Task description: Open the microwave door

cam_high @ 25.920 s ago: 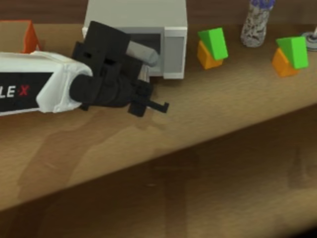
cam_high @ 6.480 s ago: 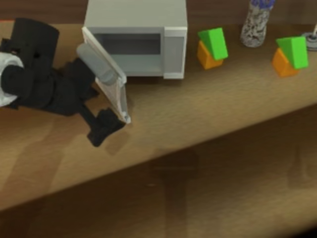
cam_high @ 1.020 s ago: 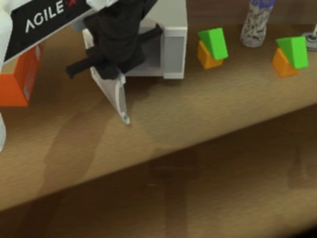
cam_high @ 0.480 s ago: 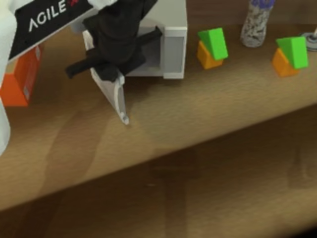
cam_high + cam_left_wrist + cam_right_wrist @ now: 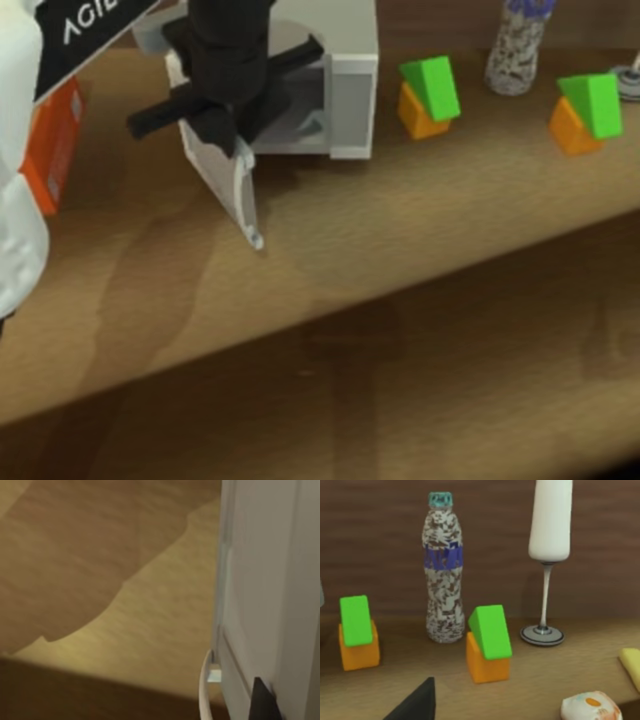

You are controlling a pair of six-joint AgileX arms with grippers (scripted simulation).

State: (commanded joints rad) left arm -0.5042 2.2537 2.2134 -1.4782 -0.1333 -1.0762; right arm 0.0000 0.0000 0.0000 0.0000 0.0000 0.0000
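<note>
The silver-white microwave (image 5: 350,40) stands at the back left of the table, its grey control panel (image 5: 352,105) facing forward. The microwave door (image 5: 228,175) is swung out about halfway, hinged at the left, with its free edge pointing at the table's front. My left gripper (image 5: 235,90) hangs black above the opening and the door's top edge, pointing down. The left wrist view looks down along the door (image 5: 270,580), with its thin curved handle (image 5: 202,692) at the edge. My right gripper (image 5: 417,702) is out of the top view, parked at the right.
An orange box (image 5: 55,140) lies left of the microwave under my left arm. Two green-on-orange blocks (image 5: 430,95) (image 5: 585,110), a bottle (image 5: 515,45) and a wine glass (image 5: 549,525) stand to the right. The table's front edge (image 5: 330,305) runs diagonally.
The door, shut long ago, now stands open. My left gripper left its outer side and rose over the opening. In the last second the arm drifted slightly left; the door barely moved.
</note>
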